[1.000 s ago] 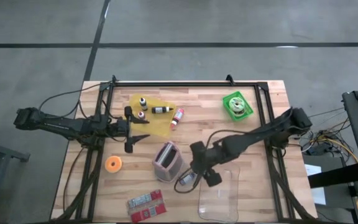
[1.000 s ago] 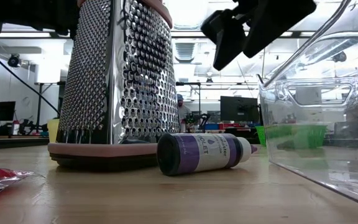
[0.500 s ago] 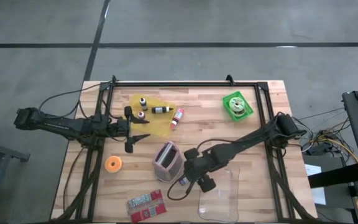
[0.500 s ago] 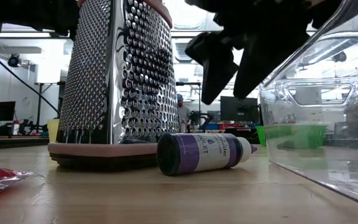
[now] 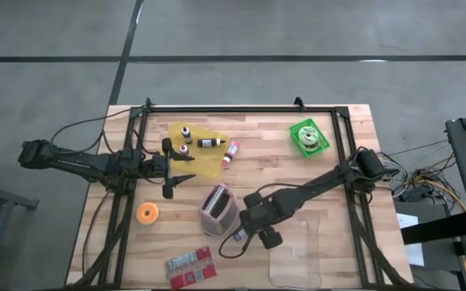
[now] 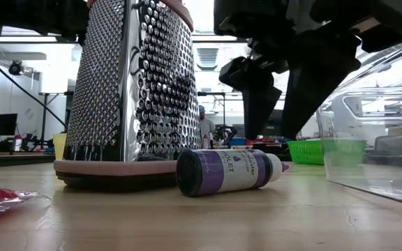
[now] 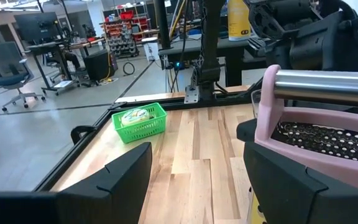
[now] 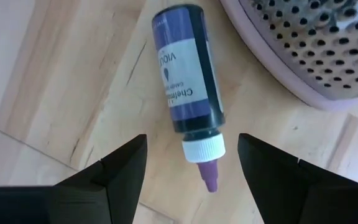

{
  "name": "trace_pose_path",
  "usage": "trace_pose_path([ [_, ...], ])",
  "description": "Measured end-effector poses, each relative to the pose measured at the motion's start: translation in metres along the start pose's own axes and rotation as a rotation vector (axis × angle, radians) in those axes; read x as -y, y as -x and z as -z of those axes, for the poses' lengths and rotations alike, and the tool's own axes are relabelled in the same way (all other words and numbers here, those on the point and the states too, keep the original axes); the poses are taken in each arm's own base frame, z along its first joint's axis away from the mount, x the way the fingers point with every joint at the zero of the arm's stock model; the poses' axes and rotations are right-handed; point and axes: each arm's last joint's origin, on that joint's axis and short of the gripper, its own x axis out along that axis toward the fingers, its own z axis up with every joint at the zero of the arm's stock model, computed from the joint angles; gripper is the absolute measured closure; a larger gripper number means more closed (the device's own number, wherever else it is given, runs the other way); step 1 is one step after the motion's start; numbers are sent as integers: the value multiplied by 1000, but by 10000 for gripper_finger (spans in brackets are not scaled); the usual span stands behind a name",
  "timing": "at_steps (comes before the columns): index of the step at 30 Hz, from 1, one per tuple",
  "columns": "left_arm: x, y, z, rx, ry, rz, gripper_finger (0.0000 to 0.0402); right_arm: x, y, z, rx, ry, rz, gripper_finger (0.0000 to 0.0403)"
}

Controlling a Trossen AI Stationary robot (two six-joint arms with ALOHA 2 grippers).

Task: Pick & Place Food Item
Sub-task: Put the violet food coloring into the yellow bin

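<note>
The bottle is deep violet with a white label, a white collar and a purple nozzle. The grater is silvery steel dotted with rows of holes, with a dusty pink base and handle. The surface is pale wood in long strips. A bright green basket has a mesh pattern. The container is clear. A yellow sheet, an orange ring and a red packet also show. Both tools are black.

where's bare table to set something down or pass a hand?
Free: bare wood between the green basket and the yellow mat, and the strip between the orange roll and the grater. Crowded: right gripper open over the violet bottle, wedged between grater and clear container. Left gripper open beside the mat.
</note>
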Motion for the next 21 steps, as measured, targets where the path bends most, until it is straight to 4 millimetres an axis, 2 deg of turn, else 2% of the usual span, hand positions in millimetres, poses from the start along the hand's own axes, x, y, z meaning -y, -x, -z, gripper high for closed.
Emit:
trace_pose_path([
  [11,0,0,0,0,0,0,142,1,-21,6,-69,3,2,156],
  [21,0,0,0,1,0,0,142,3,-23,5,-54,3,49,167],
])
